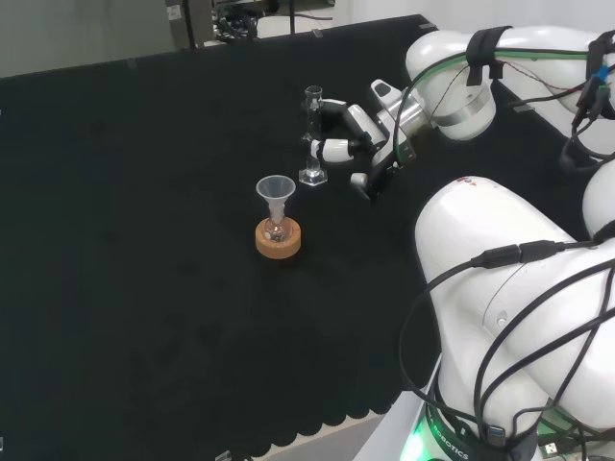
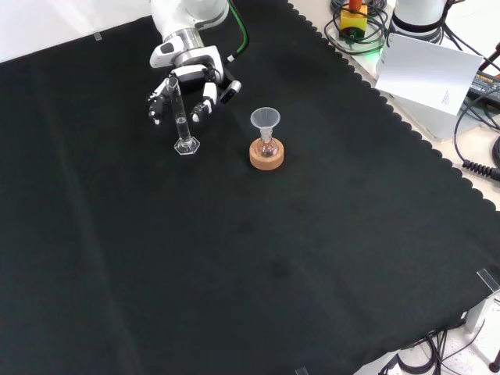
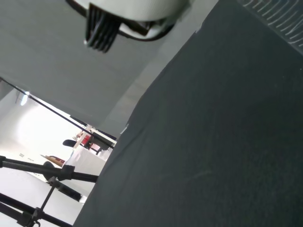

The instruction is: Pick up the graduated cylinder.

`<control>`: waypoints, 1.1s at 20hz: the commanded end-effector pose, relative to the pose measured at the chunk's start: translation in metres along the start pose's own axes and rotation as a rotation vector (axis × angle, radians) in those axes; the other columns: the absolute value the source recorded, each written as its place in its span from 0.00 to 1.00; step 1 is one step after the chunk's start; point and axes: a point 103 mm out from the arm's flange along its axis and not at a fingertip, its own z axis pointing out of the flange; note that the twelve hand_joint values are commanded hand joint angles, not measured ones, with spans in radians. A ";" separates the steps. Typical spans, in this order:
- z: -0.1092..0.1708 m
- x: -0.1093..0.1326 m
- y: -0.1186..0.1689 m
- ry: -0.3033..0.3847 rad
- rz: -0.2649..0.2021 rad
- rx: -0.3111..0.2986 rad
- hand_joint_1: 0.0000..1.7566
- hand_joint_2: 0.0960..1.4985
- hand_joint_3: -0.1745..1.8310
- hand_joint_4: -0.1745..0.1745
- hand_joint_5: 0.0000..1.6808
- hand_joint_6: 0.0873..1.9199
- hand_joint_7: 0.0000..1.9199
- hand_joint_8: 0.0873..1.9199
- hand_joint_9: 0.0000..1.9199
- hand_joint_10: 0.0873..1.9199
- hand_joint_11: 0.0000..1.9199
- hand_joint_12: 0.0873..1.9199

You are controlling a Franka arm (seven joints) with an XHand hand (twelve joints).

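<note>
Your hand curls around the cylinder near the bench's far edge — its base seemingly not yet lifted off the cloth.

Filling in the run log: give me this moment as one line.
phase: grasping | hand: fingers around graduated cylinder | cylinder: upright, base on cloth | funnel: in flask on cork ring, untouched
</note>
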 end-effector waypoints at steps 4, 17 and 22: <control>-0.004 -0.004 0.000 0.026 0.023 -0.052 0.61 0.41 0.41 0.57 0.43 0.19 0.31 0.26 0.40 0.21 0.21 0.65; -0.013 -0.010 0.005 0.088 -0.008 0.055 0.61 0.42 0.41 0.58 0.41 0.25 0.32 0.26 0.42 0.20 0.26 0.64; -0.008 -0.008 0.007 0.077 -0.037 0.128 0.61 0.42 0.41 0.58 0.39 0.25 0.31 0.25 0.42 0.20 0.26 0.64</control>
